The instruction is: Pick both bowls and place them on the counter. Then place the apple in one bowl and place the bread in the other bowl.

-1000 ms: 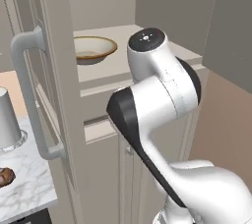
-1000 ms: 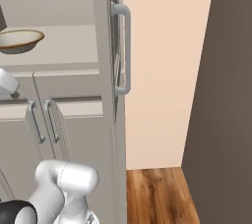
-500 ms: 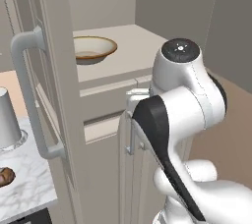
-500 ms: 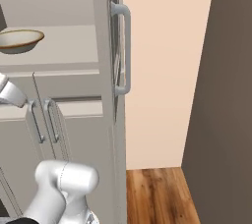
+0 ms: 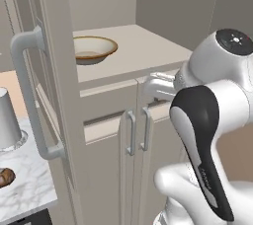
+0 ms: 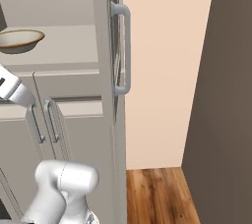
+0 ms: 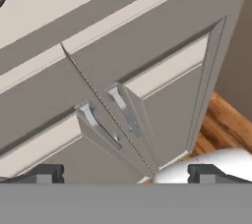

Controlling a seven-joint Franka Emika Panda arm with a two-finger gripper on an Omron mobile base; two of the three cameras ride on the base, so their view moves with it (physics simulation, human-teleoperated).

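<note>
- The arm rises from the lower right of the left base view, bends at a dark elbow and reaches forward toward the cabinet front, its round grey cap at the top right.
- In the right base view, part of the arm's hand enters at the left edge, just in front of the lower cabinet doors.
- The claw points at the lower cabinet doors; its two dark tips stand well apart at the bottom of the hand view with nothing between them, so it is released and empty.
- The hand view is rolled: the seam between the two lower doors runs on a slant, with the two door handles on either side of it.
- A strip of wood floor shows at the right of the hand view, below the cabinet.
- The tan bowl with the golden-brown rim sits upright on the beige cabinet shelf, above the lower doors, toward the shelf's left side.
- The bread lies on the marble worktop at the left edge of the left base view, partly cut off.
- A pale grey upright cylinder stands on the worktop behind the bread, apart from it.
- The tall cabinet door stands open between the worktop and the shelf, with a long grey handle on it.
- No writing or labels can be read anywhere.
</note>
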